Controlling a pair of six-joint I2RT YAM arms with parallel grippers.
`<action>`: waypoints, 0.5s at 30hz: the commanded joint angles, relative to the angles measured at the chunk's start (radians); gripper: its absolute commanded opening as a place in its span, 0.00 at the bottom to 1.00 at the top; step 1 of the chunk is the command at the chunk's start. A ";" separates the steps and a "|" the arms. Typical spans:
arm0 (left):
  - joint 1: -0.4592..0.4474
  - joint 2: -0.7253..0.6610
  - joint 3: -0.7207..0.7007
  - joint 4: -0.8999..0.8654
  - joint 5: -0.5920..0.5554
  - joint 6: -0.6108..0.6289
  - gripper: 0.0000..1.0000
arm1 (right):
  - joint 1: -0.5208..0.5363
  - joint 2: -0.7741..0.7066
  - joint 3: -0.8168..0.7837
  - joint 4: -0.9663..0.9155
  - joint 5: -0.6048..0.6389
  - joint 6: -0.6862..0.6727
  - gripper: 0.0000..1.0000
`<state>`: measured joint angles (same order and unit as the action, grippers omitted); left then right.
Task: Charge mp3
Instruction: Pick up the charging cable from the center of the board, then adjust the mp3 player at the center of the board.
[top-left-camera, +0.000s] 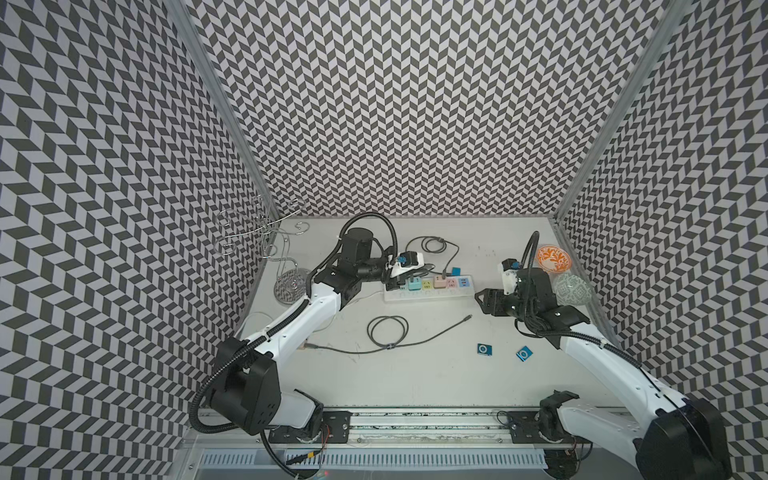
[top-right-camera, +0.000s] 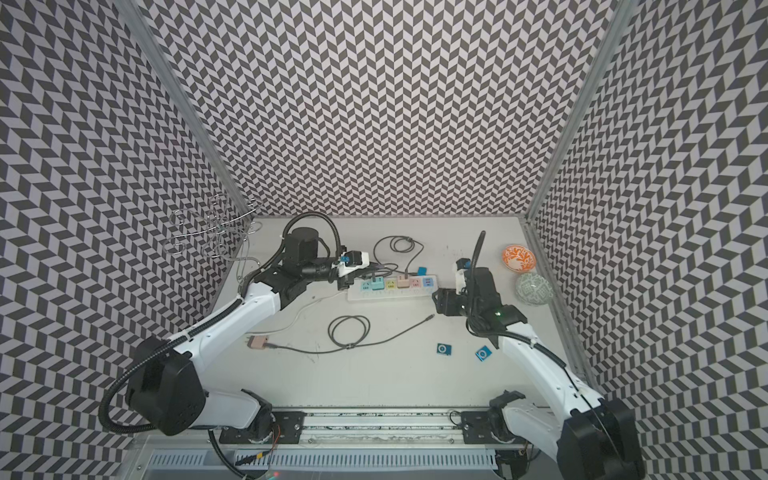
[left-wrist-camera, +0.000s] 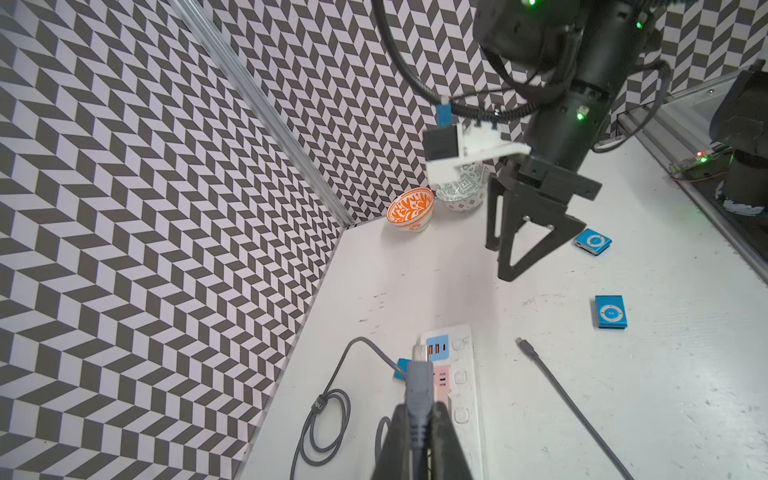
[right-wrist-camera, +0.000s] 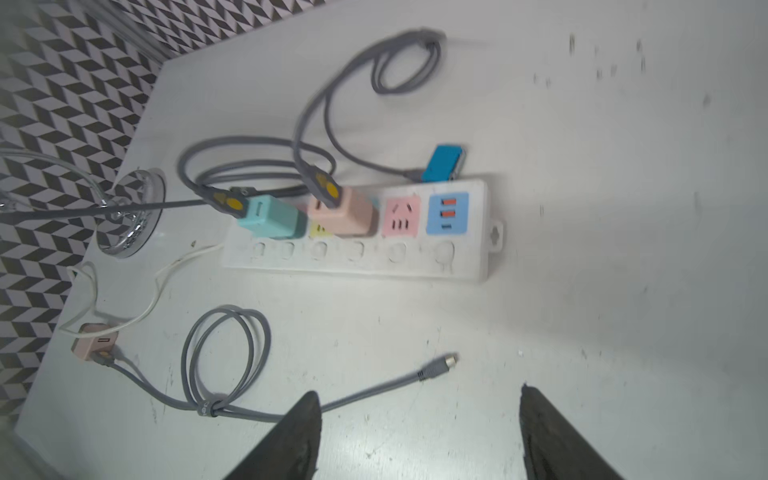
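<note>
Two blue mp3 players (top-left-camera: 484, 349) (top-left-camera: 524, 353) lie flat on the table's right half. Another blue mp3 player (right-wrist-camera: 442, 163) leans behind the white power strip (right-wrist-camera: 357, 266) with a grey cable plugged into it. My left gripper (left-wrist-camera: 419, 409) is shut on a grey cable plug (left-wrist-camera: 419, 382) and holds it over the strip's left end (top-left-camera: 392, 282). My right gripper (right-wrist-camera: 419, 392) hangs open and holds nothing, just right of the strip (top-left-camera: 478, 299). A loose grey cable end (right-wrist-camera: 442, 363) lies on the table below it.
Teal (right-wrist-camera: 270, 218) and pink (right-wrist-camera: 345, 212) adapters sit in the strip. A spare pink adapter (top-right-camera: 257, 343) lies at the left. An orange bowl (top-left-camera: 552, 257) and a green bowl (top-left-camera: 573, 289) stand by the right wall. A wire rack (top-left-camera: 262, 232) stands at the back left.
</note>
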<state>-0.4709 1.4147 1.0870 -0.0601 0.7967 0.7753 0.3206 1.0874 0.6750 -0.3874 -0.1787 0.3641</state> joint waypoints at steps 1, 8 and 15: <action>0.002 -0.034 -0.018 0.046 0.004 -0.033 0.00 | 0.029 -0.011 -0.059 -0.066 0.041 0.190 0.73; 0.001 -0.049 -0.042 0.076 -0.004 -0.069 0.00 | 0.128 -0.024 -0.185 -0.055 0.074 0.286 0.74; -0.001 -0.052 -0.057 0.100 -0.007 -0.091 0.00 | 0.213 0.051 -0.193 -0.019 0.072 0.306 0.74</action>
<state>-0.4706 1.3865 1.0409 0.0032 0.7860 0.7006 0.5064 1.1183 0.4683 -0.4561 -0.1257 0.6342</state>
